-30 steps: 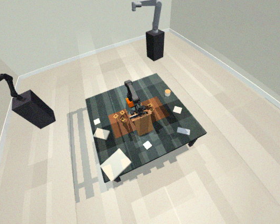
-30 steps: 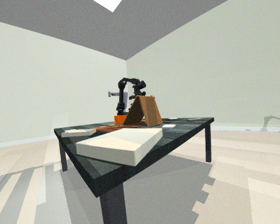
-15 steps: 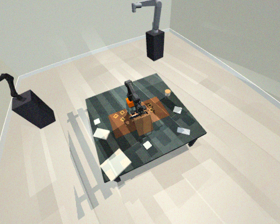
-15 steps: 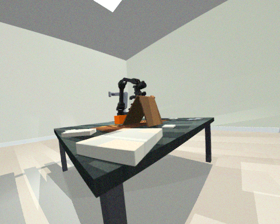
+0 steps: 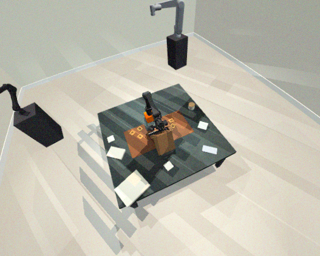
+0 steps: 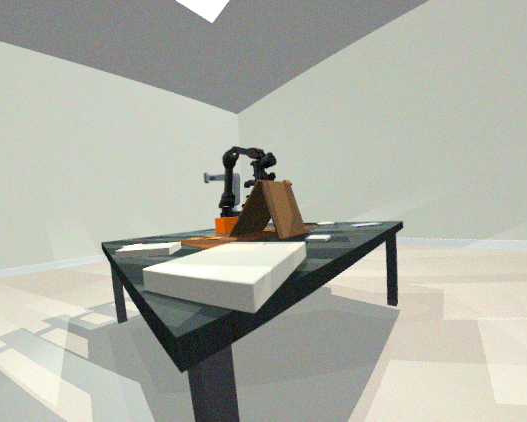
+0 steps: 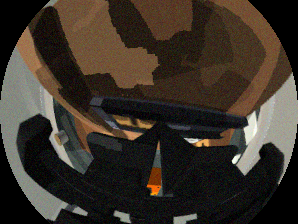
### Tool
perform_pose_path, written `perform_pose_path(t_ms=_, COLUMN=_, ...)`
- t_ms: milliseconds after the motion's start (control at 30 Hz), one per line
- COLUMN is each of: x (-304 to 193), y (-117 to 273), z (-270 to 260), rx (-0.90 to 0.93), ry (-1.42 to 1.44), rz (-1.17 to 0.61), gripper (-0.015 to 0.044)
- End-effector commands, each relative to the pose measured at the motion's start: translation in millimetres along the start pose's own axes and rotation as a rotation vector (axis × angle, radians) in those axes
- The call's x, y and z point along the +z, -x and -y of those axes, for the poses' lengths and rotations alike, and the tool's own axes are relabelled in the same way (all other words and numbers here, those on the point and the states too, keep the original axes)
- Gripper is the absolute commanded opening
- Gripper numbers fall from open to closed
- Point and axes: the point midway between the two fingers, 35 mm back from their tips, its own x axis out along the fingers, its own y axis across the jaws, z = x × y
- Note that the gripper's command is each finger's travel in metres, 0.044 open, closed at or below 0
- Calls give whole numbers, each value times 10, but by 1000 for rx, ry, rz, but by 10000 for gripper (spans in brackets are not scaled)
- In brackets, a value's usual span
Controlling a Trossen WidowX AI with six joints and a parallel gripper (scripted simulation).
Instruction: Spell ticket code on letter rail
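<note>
The black arm stands on an orange base block on the dark table and reaches over to the board, a brown, tent-shaped stand. Its claw is clenched near the board's upper edge, its fingertips nearly meeting, with no tile visible between them. The dark rail crosses the wrist view just beyond the claw; whether any tile sits in it I cannot tell.

The board stands upright, partly over an orange-brown mat. Three small yellowish letter tiles lie on the mat to one side of the board, and two more tiles lie on the other; their letters are too small to read. A thick pale slab lies at a table corner. Which pale piece is the ticket I cannot tell.
</note>
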Motion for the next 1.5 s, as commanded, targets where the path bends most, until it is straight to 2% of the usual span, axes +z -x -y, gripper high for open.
perform_pose_path(t_ms=0, x=3, y=-4, z=-25, rx=3, ry=-1, rz=1, gripper=0)
perform_pose_path(t_ms=900, x=-190, y=229, z=-6, rx=3, ry=-1, rz=-1, gripper=0)
perform_pose_path(t_ms=1000, x=-206, y=305, z=71, rx=38, ry=97, rz=19, gripper=79)
perform_pose_path(t_ms=1233, x=-383, y=761, z=356, rx=151, ry=591, rz=202, gripper=262)
perform_pose_path(t_ms=1467, x=-609, y=1238, z=548, rx=92, ry=1090, rz=471, gripper=440)
